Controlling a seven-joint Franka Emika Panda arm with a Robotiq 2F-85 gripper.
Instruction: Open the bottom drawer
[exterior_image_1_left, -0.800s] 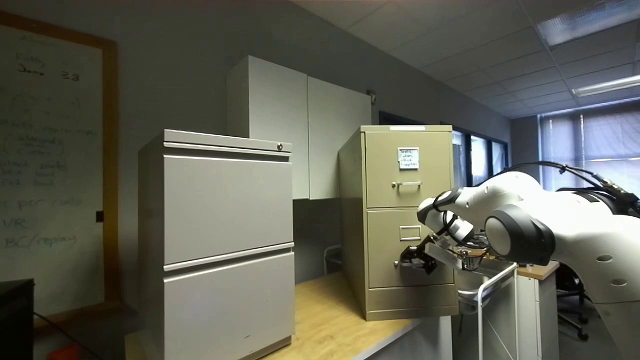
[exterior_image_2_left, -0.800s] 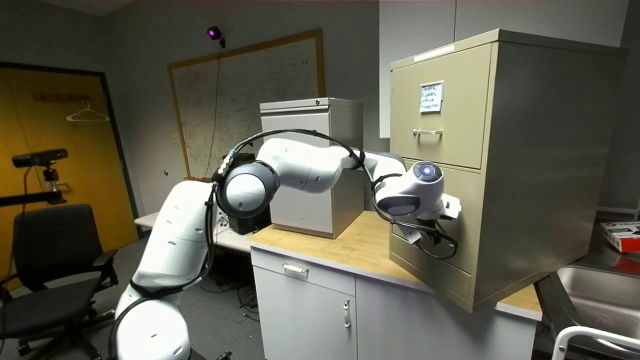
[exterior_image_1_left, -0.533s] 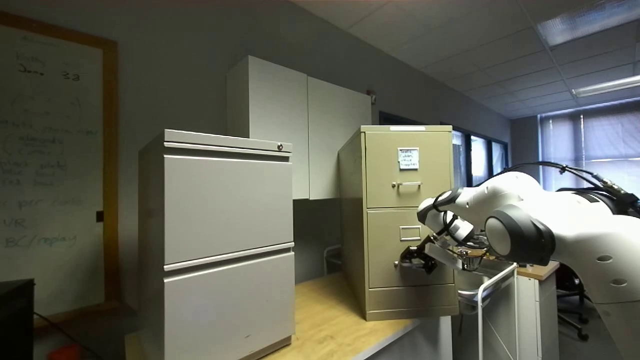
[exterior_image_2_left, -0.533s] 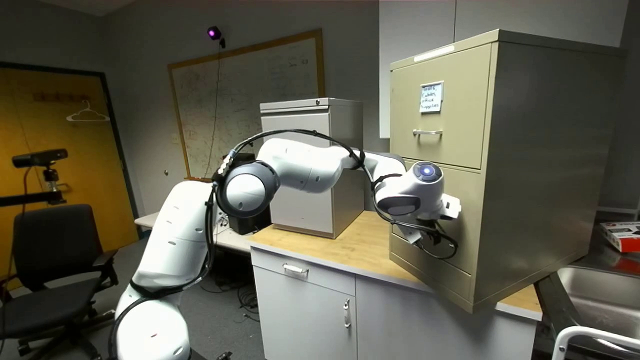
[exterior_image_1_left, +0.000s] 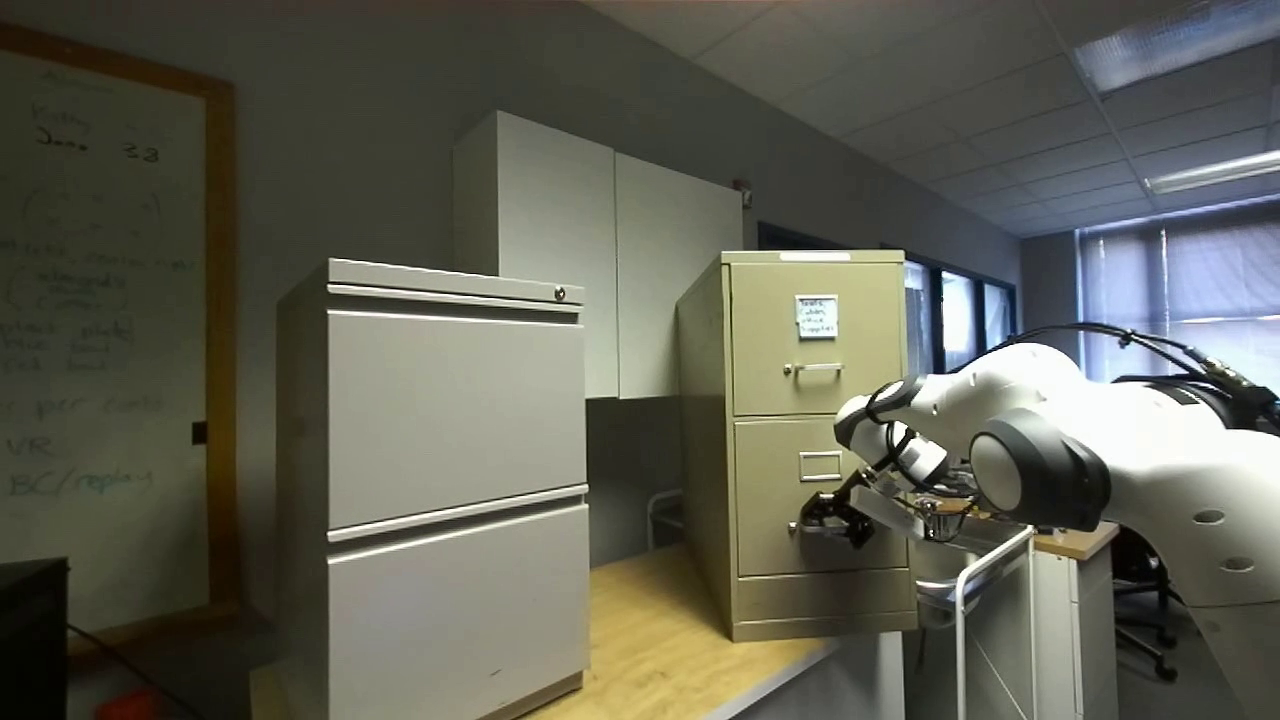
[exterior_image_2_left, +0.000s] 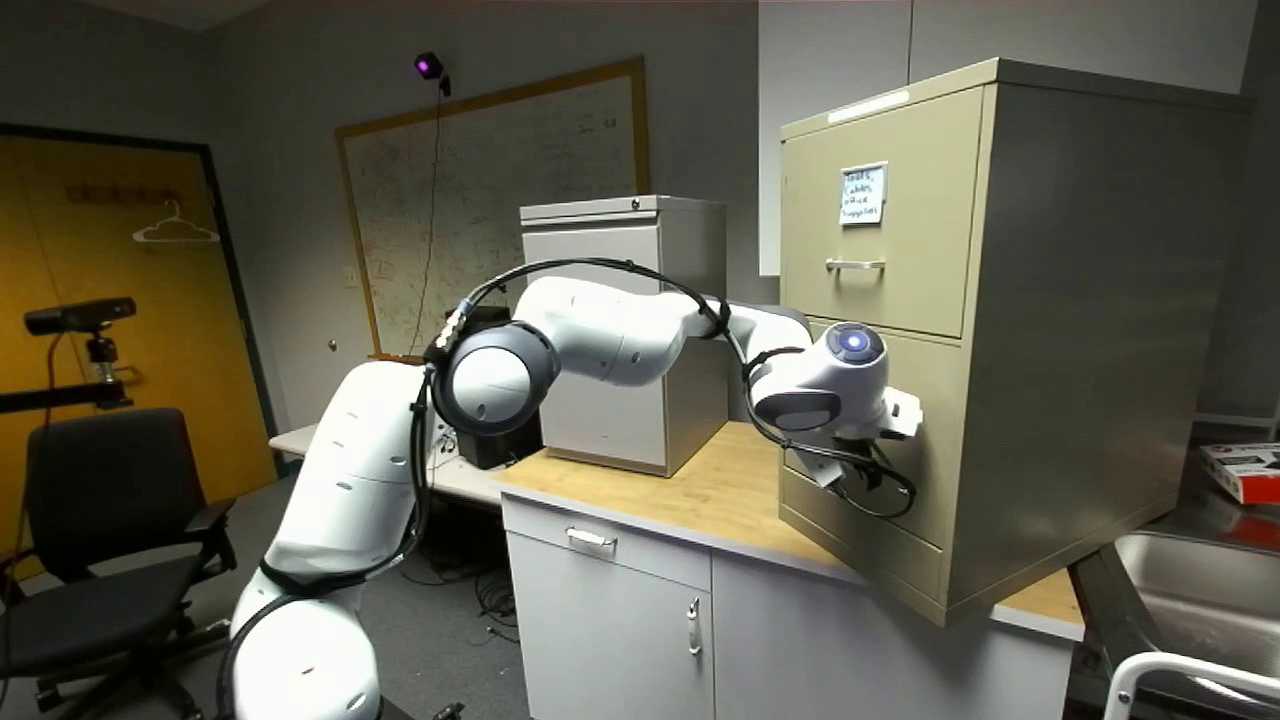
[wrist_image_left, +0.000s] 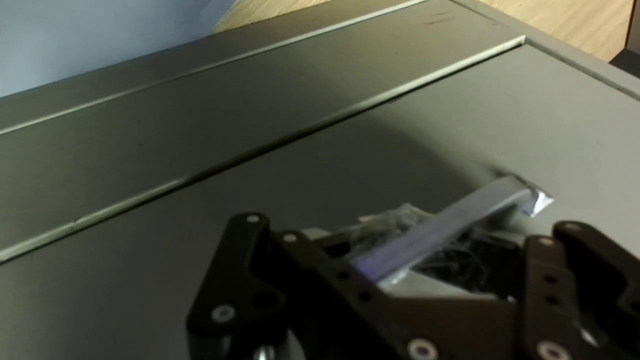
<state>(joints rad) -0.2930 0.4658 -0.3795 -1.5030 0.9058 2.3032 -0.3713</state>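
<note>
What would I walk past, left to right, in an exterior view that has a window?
Whiteboard, light-grey cabinet, tan filing cabinet, white robot arm. The tool overlaps the bottom drawer, so I skip both.

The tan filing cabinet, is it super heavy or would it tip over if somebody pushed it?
The tan filing cabinet is probably heavy and stiff, because it's big, boxy and looks like metal. It might tip if shoved hard, since it's taller than its front is wide and one front corner pokes past the counter edge.
</note>
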